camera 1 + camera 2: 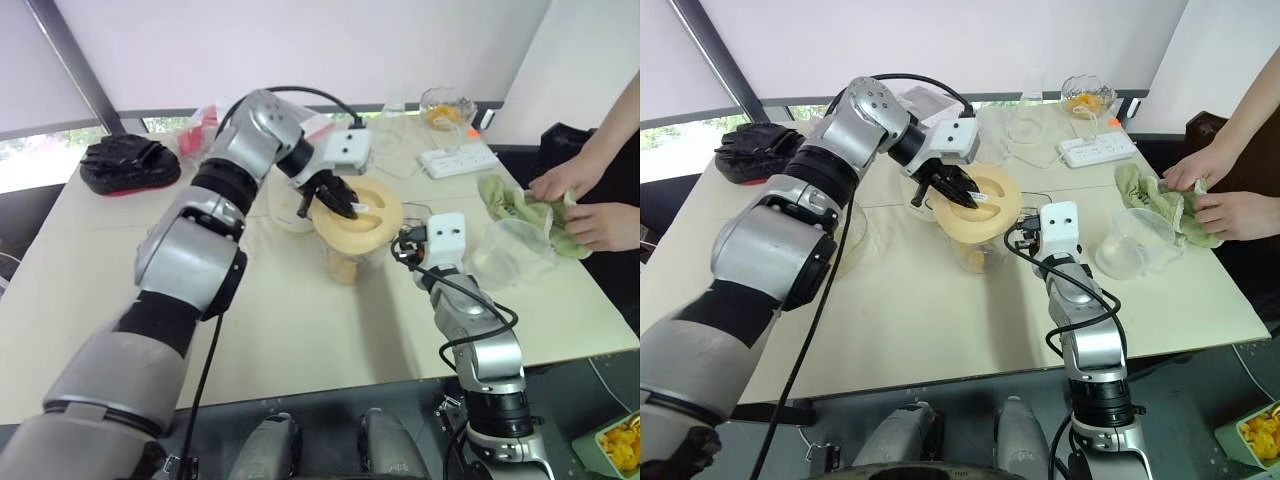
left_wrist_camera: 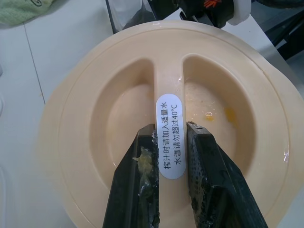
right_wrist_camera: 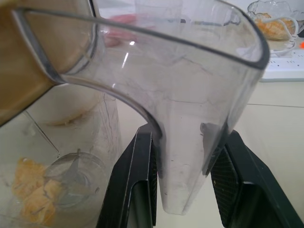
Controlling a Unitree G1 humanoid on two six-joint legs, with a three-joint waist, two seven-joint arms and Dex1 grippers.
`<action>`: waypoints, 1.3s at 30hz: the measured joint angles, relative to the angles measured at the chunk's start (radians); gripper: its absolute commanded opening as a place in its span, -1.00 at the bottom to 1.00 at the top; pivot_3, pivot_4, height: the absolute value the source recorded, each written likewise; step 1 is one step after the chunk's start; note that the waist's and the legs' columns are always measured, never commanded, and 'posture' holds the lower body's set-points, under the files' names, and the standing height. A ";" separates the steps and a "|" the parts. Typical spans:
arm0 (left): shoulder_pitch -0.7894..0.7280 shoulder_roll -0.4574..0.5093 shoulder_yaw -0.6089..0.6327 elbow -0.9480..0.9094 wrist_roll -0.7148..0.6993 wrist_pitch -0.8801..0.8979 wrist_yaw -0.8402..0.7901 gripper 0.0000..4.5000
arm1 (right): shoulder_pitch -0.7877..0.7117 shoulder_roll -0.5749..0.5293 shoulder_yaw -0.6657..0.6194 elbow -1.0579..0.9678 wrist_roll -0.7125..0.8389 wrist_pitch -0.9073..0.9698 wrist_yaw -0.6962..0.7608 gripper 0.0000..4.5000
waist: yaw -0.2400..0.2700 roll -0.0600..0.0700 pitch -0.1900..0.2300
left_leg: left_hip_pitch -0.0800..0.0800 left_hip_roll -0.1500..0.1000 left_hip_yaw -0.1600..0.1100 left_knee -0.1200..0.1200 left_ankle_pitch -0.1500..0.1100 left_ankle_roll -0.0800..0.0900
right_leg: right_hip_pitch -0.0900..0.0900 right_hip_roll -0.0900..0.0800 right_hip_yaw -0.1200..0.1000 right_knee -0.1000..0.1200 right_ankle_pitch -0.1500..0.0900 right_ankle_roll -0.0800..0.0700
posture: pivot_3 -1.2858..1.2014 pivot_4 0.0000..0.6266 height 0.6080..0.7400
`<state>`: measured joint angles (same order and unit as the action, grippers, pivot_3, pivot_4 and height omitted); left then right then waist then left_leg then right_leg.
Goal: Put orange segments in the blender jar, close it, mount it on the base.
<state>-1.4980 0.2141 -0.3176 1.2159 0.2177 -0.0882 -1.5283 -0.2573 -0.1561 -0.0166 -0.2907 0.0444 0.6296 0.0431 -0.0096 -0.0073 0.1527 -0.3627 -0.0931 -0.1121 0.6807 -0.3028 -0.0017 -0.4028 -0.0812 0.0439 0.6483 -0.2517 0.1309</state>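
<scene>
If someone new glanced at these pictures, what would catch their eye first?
Mid-table, the left gripper pinches the central rib of the cream lid over the blender jar, while the right gripper clamps the jar's clear handle. Orange segments lie by the blade, and at the table's right edge a person's hands work a green cloth.

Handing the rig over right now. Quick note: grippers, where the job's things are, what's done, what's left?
Left gripper: shut on the centre rib of the lid, which sits on the blender jar's mouth.
Right gripper: shut on the blender jar by its handle, steadying it on the table.
Orange segments: several lie in the jar by the blade.
Base: behind the jar, partly hidden by the left arm.
Done: fruit loaded, lid on.
Left: let go of the lid, mount the jar on the base.
A person's hands are at a green cloth on the right.
</scene>
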 measured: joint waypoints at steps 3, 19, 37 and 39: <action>-0.001 -0.014 0.000 0.001 0.000 0.067 0.041 -0.89 | 0.000 -0.001 -0.004 0.001 0.000 0.013 -0.010 -0.58 | 0.002 0.000 0.000 | 0.005 -0.001 -0.002 0.000 -0.001 0.002 | 0.007 0.000 0.000 -0.001 -0.002 0.003 | 0.03 -0.52 1.00; -0.030 -0.056 0.038 -0.037 -0.011 0.434 0.113 -0.89 | -0.021 -0.006 -0.030 0.017 0.000 0.026 -0.015 -0.58 | 0.006 0.003 -0.002 | 0.006 -0.009 -0.006 -0.001 -0.003 0.005 | 0.009 -0.006 0.001 -0.003 -0.007 0.010 | 0.03 -0.52 1.00; 0.088 -0.003 0.228 -0.192 -0.204 0.533 0.233 0.99 | -0.026 -0.011 -0.017 0.002 0.000 -0.001 0.001 -0.58 | -0.007 0.004 0.001 | -0.018 -0.011 -0.004 -0.001 -0.001 0.001 | -0.019 -0.009 0.004 0.003 -0.006 0.009 | 0.03 -0.52 1.00; 0.090 0.001 0.320 -0.246 -0.296 0.586 0.262 0.99 | -0.025 -0.011 -0.015 -0.003 0.000 -0.010 0.003 -0.58 | -0.009 0.004 0.001 | -0.029 -0.012 -0.004 0.001 0.003 -0.006 | -0.030 -0.009 0.005 0.006 -0.006 0.009 | 0.03 -0.52 1.00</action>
<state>-1.4085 0.2151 0.0028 0.9696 -0.0787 0.4978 -1.2658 -0.2827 -0.1670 -0.0321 -0.2940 0.0447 0.6198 0.0458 -0.0189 -0.0037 0.1533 -0.3913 -0.1051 -0.1161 0.6818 -0.2995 -0.0077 -0.4330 -0.0906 0.0487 0.6546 -0.2577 0.1401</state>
